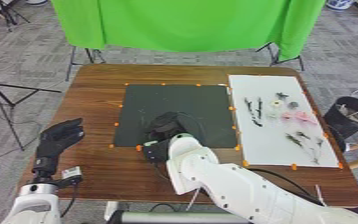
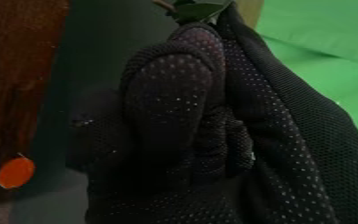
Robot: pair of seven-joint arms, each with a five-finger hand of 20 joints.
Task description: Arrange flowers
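Head view: from above, facing forward and down across the wooden table (image 1: 91, 100). Right wrist view: close-up along the right hand (image 1: 165, 124). Shared: dark mat (image 1: 153, 100), green cloth (image 1: 193, 25).

Spread across a brown wooden table (image 1: 93, 110): a dark mat (image 1: 171, 100), a long white sheet (image 1: 262, 145) just to the mat's right, small orange markers (image 1: 116, 124) dotting the mat's edges and those of the sheet.

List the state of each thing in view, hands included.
Leafy stem: pinched at the fingertips
Right hand: closed on that stem
Left hand: nearly closed, empty
Pink flower: lying loose
White sheet: flat
Dark mat: flat
Bin: upright, lidless
Green cloth: hanging
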